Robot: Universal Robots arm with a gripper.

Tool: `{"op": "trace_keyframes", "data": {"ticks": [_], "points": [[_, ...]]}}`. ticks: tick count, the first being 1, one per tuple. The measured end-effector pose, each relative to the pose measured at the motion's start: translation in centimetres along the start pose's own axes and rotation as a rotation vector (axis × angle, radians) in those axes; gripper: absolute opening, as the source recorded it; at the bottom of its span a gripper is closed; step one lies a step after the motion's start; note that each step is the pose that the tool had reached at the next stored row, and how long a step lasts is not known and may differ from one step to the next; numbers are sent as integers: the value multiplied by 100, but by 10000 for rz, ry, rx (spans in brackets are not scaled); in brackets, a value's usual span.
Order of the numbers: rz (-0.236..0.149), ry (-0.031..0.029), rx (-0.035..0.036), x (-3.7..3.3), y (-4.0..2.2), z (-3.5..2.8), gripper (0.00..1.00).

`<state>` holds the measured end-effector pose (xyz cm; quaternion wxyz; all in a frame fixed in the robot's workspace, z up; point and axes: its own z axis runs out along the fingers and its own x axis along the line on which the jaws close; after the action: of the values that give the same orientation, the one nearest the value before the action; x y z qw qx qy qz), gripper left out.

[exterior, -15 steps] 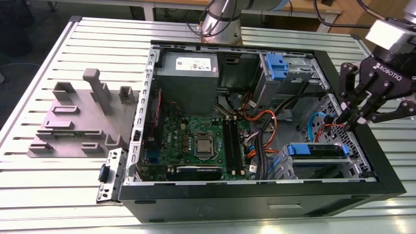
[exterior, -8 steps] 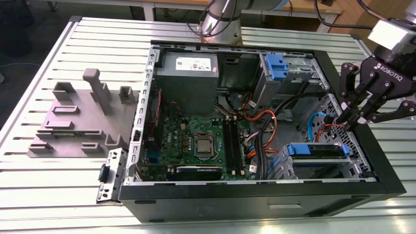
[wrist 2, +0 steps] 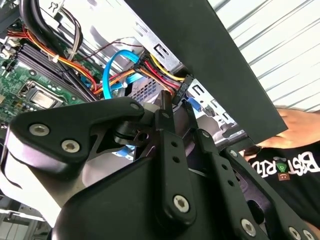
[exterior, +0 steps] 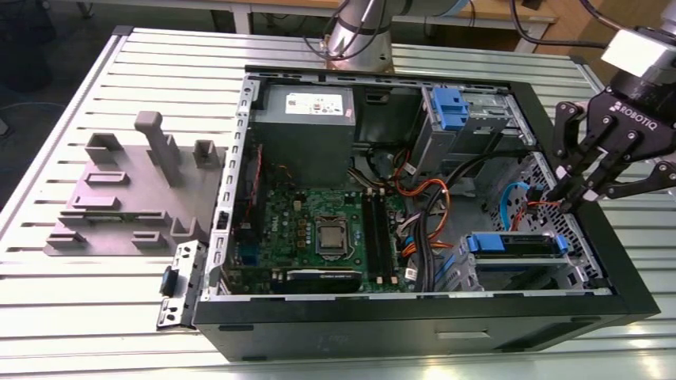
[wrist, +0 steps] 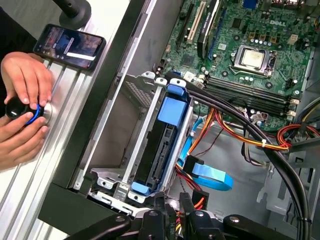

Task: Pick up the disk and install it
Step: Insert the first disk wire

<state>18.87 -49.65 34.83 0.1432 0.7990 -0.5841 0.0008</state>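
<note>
The disk (wrist: 159,150) sits on edge in a metal cage (wrist: 131,131) in a corner of the open computer case (exterior: 423,321). Its long axis runs along the black case wall just beside it, across the exterior view from left to right (exterior: 514,244). Only its narrow dark edge and the blue carrier show; the flat faces are hidden by the cage. A flat blue cable (wrist: 212,177) and orange wires lie next to it. The end effector (exterior: 574,198) hangs above the cage by the cables, holding nothing visible; I cannot tell whether it is open or closed. On the table (exterior: 63,301), a person's hands (wrist: 25,80) rest near a phone (wrist: 70,46).
</note>
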Motion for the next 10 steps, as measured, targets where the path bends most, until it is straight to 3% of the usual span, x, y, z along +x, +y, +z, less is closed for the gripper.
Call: {"op": "trace_keyframes", "data": {"ticks": [10], "points": [[-51, 43, -21, -20, -37, -15, 26]]}}
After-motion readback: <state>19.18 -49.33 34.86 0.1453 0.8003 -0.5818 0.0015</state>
